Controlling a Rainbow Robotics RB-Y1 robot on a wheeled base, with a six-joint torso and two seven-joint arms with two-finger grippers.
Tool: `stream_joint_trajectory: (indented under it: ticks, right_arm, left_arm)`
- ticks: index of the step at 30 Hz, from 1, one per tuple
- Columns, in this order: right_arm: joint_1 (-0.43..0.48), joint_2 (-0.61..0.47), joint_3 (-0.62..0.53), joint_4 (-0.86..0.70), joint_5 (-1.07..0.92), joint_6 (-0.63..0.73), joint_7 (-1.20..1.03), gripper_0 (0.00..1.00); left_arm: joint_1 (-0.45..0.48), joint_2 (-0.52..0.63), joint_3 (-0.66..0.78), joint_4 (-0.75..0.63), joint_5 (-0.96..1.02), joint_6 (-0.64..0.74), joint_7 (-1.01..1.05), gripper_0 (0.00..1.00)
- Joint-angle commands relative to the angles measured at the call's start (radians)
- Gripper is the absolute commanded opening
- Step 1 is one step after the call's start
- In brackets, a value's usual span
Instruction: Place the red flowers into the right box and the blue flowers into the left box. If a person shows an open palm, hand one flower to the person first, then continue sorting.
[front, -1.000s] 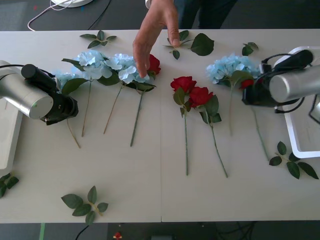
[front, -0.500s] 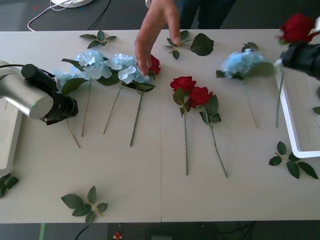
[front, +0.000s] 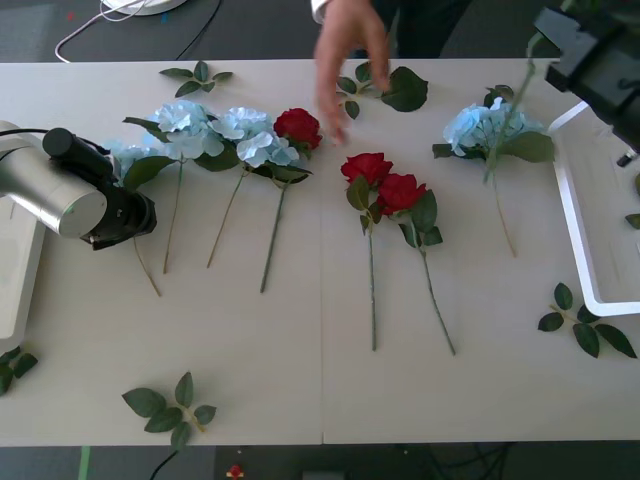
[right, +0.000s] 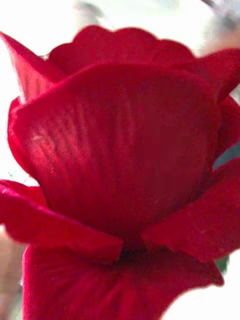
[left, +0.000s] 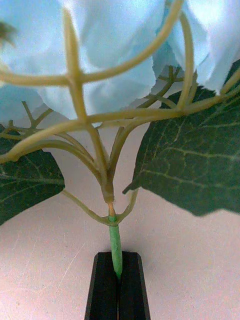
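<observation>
Left gripper (left: 118, 280) sits low at the table's left side, its black fingers (left: 102, 285) clenched on the green stem of a blue flower (left: 100, 65); from the front I see that arm lying over the leftmost pale cluster (front: 125, 155), just beside the left box (front: 15, 290) at the table's edge. Next along, I count two more blue flowers (front: 215, 130) lying together with stems pointing toward me, and a red flower (front: 297, 127) touching the right side of that group. A person's hand (front: 350, 50) hangs above the table behind it, fingers pointing down, blurred, touching none of the blooms as far as I can tell. Near the middle lie two more red flowers (front: 385, 185), heads touching. Right of them a fourth blue flower (front: 485, 125) rests just beside the right box (front: 575, 240), whose white rim runs off the right edge. Right gripper (front: 600, 45) is raised at the top right corner above that box; I cannot tell how its fingers stand, but a thin green stem (front: 515, 105) hangs down from it, and its wrist camera looks straight at a red rose bloom (right: 120, 175). Loose leaf sprigs (front: 170, 405) lie scattered near the table's edges.
</observation>
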Motion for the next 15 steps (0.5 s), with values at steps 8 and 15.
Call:
stream_joint_trajectory:
  ticks: [8, 15]
  right_arm:
    - [-0.256, 0.107, 0.112, 0.004, 0.03, -0.014, 0.238, 0.0]
    - [-0.319, 0.16, 0.161, 0.059, 0.04, -0.014, 0.341, 0.0]
  left_arm:
    - [-0.038, -0.017, -0.021, 0.009, -0.009, -0.01, 0.045, 0.0]
    - [-0.038, -0.017, -0.021, 0.009, -0.009, -0.01, 0.045, 0.0]
